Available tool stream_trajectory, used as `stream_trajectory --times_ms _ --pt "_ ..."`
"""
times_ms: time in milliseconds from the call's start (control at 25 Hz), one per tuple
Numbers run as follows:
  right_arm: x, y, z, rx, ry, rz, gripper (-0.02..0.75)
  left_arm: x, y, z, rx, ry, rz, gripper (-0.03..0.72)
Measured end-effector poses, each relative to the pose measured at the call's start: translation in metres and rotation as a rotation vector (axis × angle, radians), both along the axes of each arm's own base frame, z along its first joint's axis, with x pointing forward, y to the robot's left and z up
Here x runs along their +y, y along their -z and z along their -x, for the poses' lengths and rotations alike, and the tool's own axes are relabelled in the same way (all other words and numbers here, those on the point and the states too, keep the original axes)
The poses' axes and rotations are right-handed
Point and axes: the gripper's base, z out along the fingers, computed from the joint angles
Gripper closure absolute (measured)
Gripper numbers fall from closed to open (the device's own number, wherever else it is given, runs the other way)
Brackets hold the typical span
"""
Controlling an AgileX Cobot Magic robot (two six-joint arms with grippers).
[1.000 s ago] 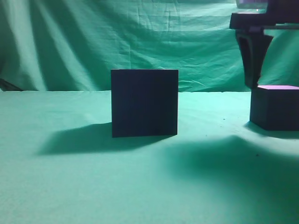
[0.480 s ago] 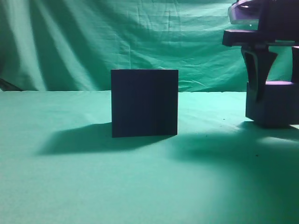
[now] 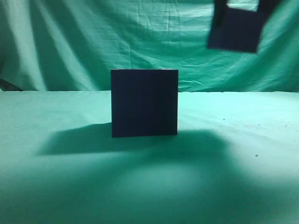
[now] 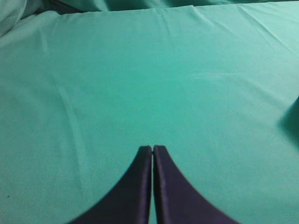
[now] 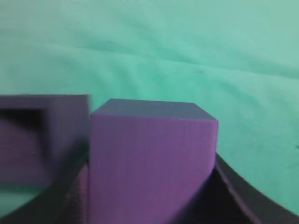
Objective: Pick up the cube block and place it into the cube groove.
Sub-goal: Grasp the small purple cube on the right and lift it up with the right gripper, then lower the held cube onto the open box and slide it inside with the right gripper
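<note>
The cube groove [image 3: 145, 102], a large dark navy box, stands on the green cloth at the middle of the exterior view. Its open hollow top also shows at the left edge of the right wrist view [image 5: 42, 135]. The cube block [image 3: 235, 29] hangs in the air at the top right, above and to the right of the box. My right gripper [image 3: 240, 7] is shut on it, mostly cut off by the top edge. In the right wrist view the purple block [image 5: 152, 163] fills the space between the fingers. My left gripper [image 4: 153, 149] is shut and empty over bare cloth.
A green cloth [image 3: 70, 186] covers the table and hangs as a backdrop behind it. A dark shadow lies on the cloth left of and in front of the box.
My right gripper closed on the cube block at the right and lifted it off the cloth, up and to the left toward the big box. The box has not moved.
</note>
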Motion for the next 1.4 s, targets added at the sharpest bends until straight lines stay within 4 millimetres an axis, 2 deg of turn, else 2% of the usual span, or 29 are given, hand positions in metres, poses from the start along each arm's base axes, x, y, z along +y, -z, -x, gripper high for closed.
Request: stream_trajectory --times_ms 160,320,440,600,840,1400 --pt "0.049 -0.02 0.028 -0.024 -0.149 -0.039 0.318 0.0 0.0 0.0 0.0 0.0 0.0 0.688" --pt "0.09 -0.018 0.048 -0.019 -0.249 -0.044 0.318 0.0 0.0 0.0 0.0 0.0 0.0 0.688" --pt "0.106 -0.009 0.047 -0.008 -0.274 -0.019 0.318 0.0 0.0 0.0 0.0 0.0 0.0 0.688" --pt "0.117 0.002 0.042 0.006 -0.281 0.004 0.318 0.0 0.0 0.0 0.0 0.0 0.0 0.688" --pt "0.119 0.018 0.031 0.006 -0.182 0.065 0.318 0.0 0.0 0.0 0.0 0.0 0.0 0.688" --pt "0.125 0.025 0.025 -0.01 -0.145 0.072 0.318 0.0 0.0 0.0 0.0 0.0 0.0 0.688"
